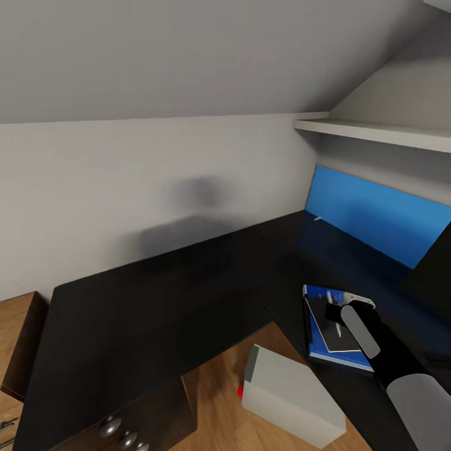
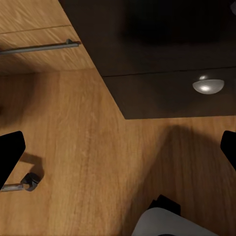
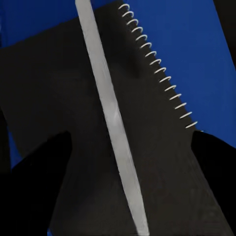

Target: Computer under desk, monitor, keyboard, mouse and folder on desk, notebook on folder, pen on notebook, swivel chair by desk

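Right gripper [image 3: 125, 162]: fingers spread wide, hanging directly over the pen with nothing between them; in the head view its arm reaches in from the lower right and covers part of the stack.
Pen [image 3: 112, 115]: a slim silver stick lying diagonally across the notebook's dark cover, passing between the two dark fingertips [image 3: 34, 172].
Notebook [image 3: 54, 98]: black cover, white spiral binding along one edge, lying on the folder.
Folder [image 1: 338, 351]: bright blue, flat on the right wing of the desk, its edges showing around the notebook.
Desk [image 1: 156, 300]: black L-shaped top running into the wall corner; most of the surface is bare (a soft shadow falls on the wall behind it).
Computer [image 1: 291, 398]: pale grey box with a red mark, on the wooden floor in the inner corner of the L, partly under the desk edge.
Blue panel [image 1: 376, 216]: leaning against the right wall under a white shelf [image 1: 376, 131]; what it is cannot be told.
Left gripper [image 2: 118, 157]: fingers far apart, empty, above the wooden floor near a dark drawer with a silver knob [image 2: 208, 85].
Hard to make out: a dark shape at the right edge of the head view, cut off.
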